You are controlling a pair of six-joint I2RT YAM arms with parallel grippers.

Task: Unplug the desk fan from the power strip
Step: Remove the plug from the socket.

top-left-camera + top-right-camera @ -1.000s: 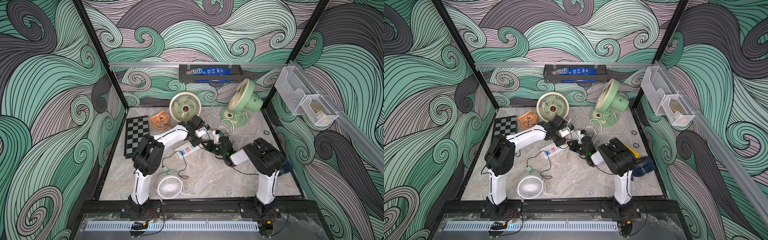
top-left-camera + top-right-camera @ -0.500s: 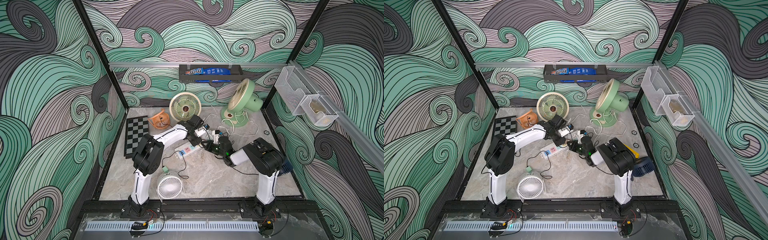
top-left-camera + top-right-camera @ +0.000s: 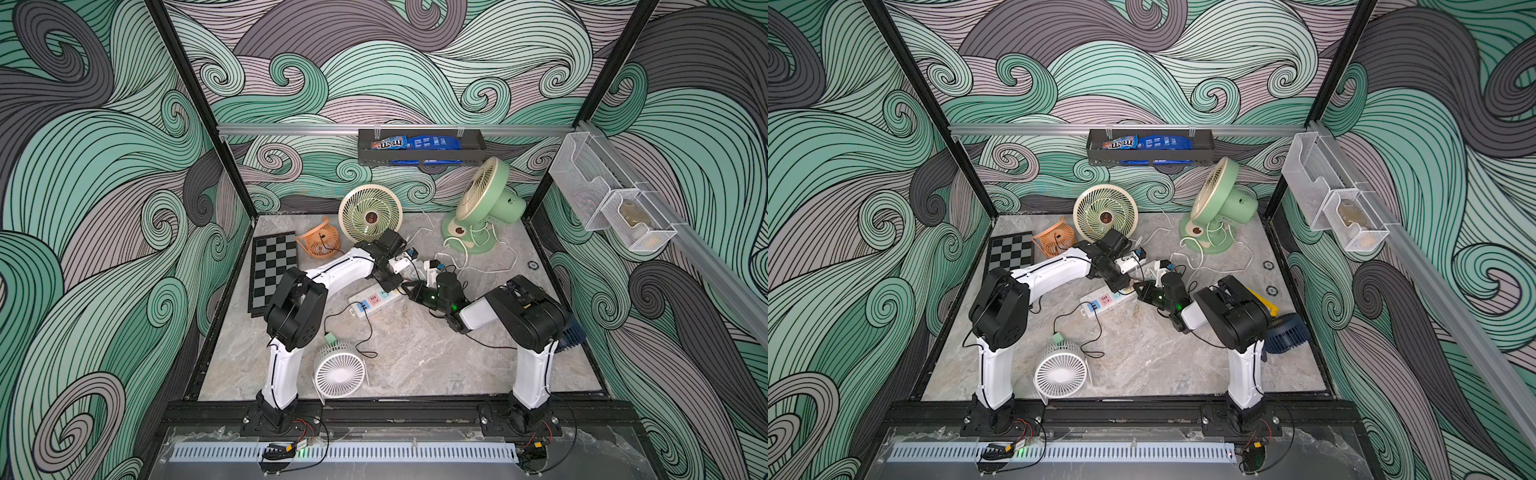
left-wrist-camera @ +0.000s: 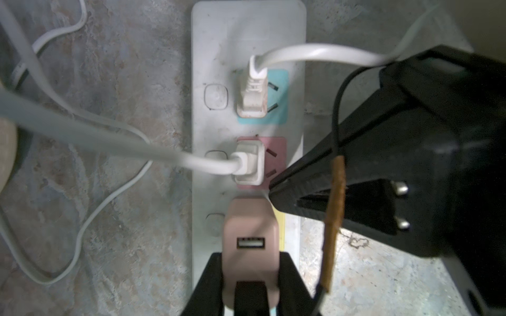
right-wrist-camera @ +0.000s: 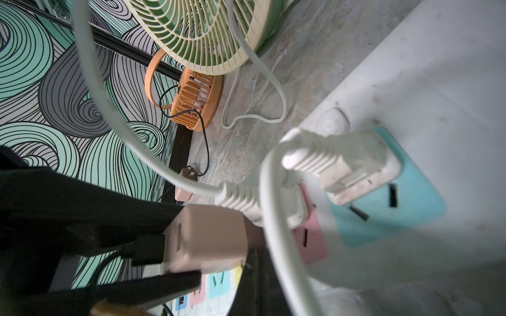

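Tugging crooked could drag the strip (image 4: 213,41) (left gripper (image 4: 250,261) squeezes the plug (image 4: 250,224); right gripper (image 4: 279,188), jaws together, pins strip).

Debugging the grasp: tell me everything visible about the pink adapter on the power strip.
The pink adapter is a pale pink, smooth plastic block with rounded corners and two USB ports on its face, a black cable in one of them. It stands on the power strip over the yellow socket, beside the white plug in the pink socket; how deep it sits is unclear. The left gripper is shut on it, one finger each side. The right gripper, shut, has its tip at the adapter's corner.
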